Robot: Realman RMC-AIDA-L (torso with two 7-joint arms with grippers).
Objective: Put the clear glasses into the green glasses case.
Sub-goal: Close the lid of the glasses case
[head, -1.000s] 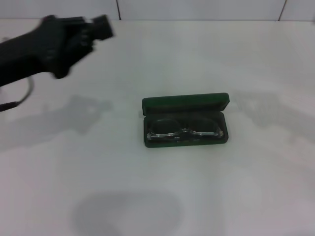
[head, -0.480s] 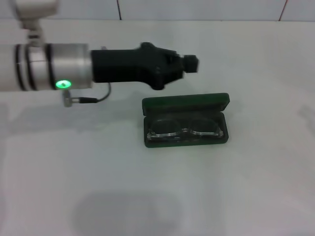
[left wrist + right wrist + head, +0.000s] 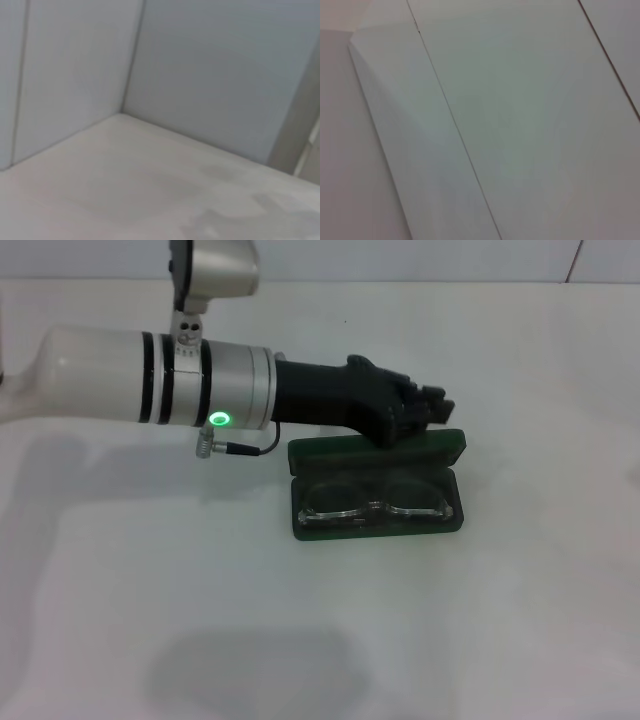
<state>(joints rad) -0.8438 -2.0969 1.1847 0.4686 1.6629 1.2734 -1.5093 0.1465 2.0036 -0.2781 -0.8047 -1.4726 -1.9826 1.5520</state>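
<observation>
The clear glasses (image 3: 375, 502) were already seen lying inside the green glasses case (image 3: 378, 485), flat in its dark-lined tray, so the placing itself could be judged done. The lid was still raised behind the tray, and closing it was judged to be what, if anything, remained.

The left gripper (image 3: 432, 407) was reached out from the robot's left, and was held just over the far edge of the upright lid. Whether it was touching the lid could not be told. Whether its fingers were spread or closed could not be told either; nothing was seen held in them.

Relative to that gripper, the glasses lay lower and nearer to the robot, with the lid standing between them and the claw.

The white table (image 3: 500, 640) was seen around the case. The right gripper was not found in any view.
</observation>
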